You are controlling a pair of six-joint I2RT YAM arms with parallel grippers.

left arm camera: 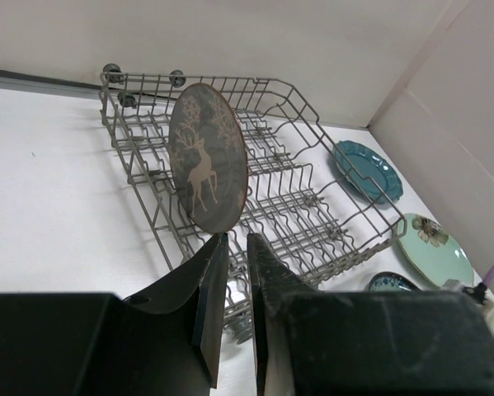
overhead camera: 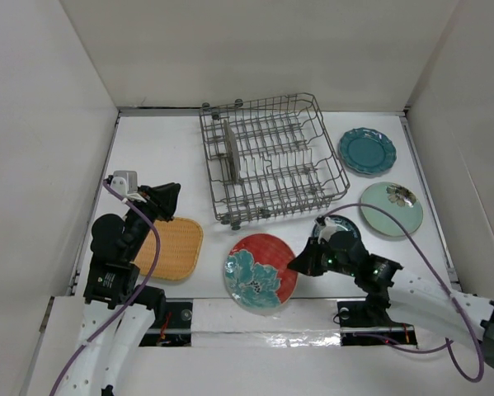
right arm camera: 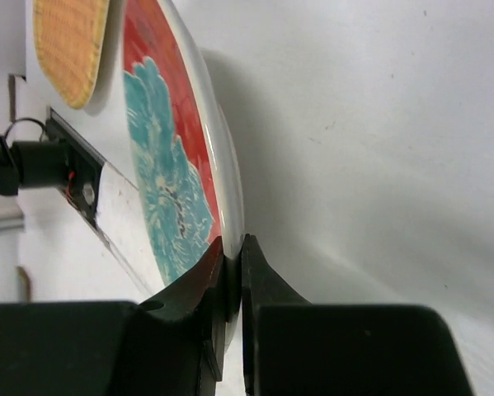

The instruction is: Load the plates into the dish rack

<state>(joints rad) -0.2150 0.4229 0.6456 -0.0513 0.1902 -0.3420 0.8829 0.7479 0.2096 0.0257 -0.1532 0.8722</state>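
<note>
Step in hand: pickup of plate two. The right pincer [right arm camera: 232,247] is clamped on the rim of the red-and-teal floral plate [overhead camera: 261,271], with the rim pinched between both fingers at the plate's right side. The plate is held up off the tabletop [overhead camera: 164,157] in front of the dish rack [overhead camera: 271,157], just right of the orange plate [overhead camera: 172,247]. The right wrist view shows a shadow under the gripped edge, so it is off the surface.

The left pincer [left arm camera: 237,247] hangs near the orange plate's far edge and points at the rack. Its fingers are nearly together, with only a thin slit between them, and hold nothing.

Rack status: the grey-brown plate [left arm camera: 207,157] stands upright in the tines at the rack's left end, and the other slots are free. Unloaded on the tabletop, right of the rack, are the dark teal scalloped plate [overhead camera: 367,151] and the pale mint green plate [overhead camera: 391,209]. The small dark teal-rimmed plate [overhead camera: 327,224] is also unloaded and is partly hidden under the right arm.

Next move, as a judgement:
- Lift the floral plate higher and turn it on edge.
- Carry it over the rack's near wall.
- Lower it into a tine slot beside the grey-brown plate.

Risks:
- A rim-only grip on a glazed plate is likely to pivot or slip, so the lift should be slow.
- The right forearm passes over the small dark plate.
- The left arm sits close to the rack's near-left corner.
</note>
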